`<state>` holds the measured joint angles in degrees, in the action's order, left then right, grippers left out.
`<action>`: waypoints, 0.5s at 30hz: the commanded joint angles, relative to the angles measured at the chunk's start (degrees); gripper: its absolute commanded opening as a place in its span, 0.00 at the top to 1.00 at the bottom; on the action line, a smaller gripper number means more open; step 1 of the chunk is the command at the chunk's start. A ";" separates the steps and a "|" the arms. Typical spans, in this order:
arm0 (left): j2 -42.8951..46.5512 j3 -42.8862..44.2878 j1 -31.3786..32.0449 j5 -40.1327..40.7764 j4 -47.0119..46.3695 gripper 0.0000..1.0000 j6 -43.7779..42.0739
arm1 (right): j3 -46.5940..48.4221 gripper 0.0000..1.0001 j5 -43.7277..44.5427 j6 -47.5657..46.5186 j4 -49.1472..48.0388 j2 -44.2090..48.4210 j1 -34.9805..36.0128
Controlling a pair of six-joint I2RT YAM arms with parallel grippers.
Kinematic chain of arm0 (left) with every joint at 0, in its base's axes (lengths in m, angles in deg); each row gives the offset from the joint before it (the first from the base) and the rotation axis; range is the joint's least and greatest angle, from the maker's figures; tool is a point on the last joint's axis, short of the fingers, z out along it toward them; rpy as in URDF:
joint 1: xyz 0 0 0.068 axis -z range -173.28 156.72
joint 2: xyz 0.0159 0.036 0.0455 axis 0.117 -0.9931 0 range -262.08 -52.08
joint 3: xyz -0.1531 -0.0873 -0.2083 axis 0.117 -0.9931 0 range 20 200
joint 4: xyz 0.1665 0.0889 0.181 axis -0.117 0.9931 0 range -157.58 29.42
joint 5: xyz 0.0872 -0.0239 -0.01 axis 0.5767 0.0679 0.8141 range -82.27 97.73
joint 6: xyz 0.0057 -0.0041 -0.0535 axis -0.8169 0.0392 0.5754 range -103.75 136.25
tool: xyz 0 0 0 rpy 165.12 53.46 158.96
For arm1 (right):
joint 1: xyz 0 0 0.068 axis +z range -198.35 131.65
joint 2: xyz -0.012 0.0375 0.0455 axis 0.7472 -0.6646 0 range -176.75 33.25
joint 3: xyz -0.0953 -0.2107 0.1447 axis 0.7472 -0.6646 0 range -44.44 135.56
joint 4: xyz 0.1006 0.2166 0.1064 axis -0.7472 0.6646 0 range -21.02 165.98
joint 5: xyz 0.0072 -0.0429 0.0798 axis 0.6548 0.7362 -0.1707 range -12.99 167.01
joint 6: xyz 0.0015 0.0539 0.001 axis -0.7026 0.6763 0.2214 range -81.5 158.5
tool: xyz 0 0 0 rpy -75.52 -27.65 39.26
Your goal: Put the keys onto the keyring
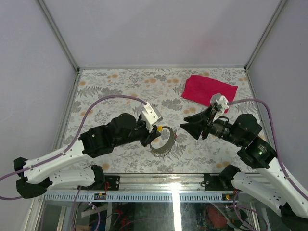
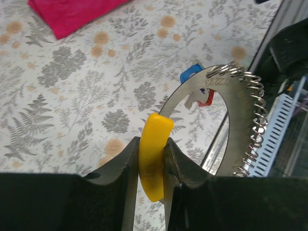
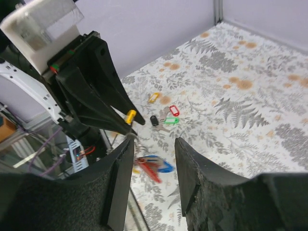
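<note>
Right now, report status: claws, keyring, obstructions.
Left claw shut on yellow tag of keyring. Right claw open, empty. Loose keys on table, unthreaded. No obstruction seen.

Keyring (image 2: 243,125): silvery coil-edged arc, yellow tag (image 2: 155,137) pinched in my left claw (image 2: 152,148). Keys (image 3: 168,117): red, green, black tags, clustered on counter (image 3: 250,110).

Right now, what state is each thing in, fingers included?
Left fingers: shut on the yellow tag.
Right fingers: open, holding nothing.
Keyring: held by its yellow tag, blue tag and red tag on it.
Loose keys: lying on the table, off the ring.
Red cloth: lying flat, untouched.
</note>
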<state>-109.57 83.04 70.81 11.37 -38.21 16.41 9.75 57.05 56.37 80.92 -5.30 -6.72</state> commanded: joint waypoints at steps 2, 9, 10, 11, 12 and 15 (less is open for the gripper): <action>3.31 -2.22 -0.02 -5.17 -10.02 1.00 2.90 | -6.08 0.55 0.54 -10.01 -11.92 5.76 0.30; 8.05 -7.41 -0.03 -8.37 -19.74 1.00 -2.29 | -13.08 0.56 -8.54 -19.46 -20.78 12.81 0.29; 8.23 -7.62 -0.10 -8.64 -20.37 1.00 -3.13 | -12.77 0.56 -9.88 -20.51 -20.43 12.95 0.23; 7.99 -7.33 -0.24 -8.80 -20.41 1.00 -4.27 | -12.34 0.56 -11.49 -21.57 -19.83 12.97 0.29; 7.57 -6.85 -0.44 -9.28 -20.14 1.00 -5.07 | -11.83 0.56 -12.71 -22.35 -19.20 12.90 0.30; 7.01 -6.48 -2.20 -12.67 -21.02 1.00 -6.57 | -11.19 0.57 -15.99 -23.76 -19.25 12.57 0.21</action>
<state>-102.54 75.68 70.35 3.37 -50.54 13.48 -3.45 47.56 37.51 66.01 7.38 -6.72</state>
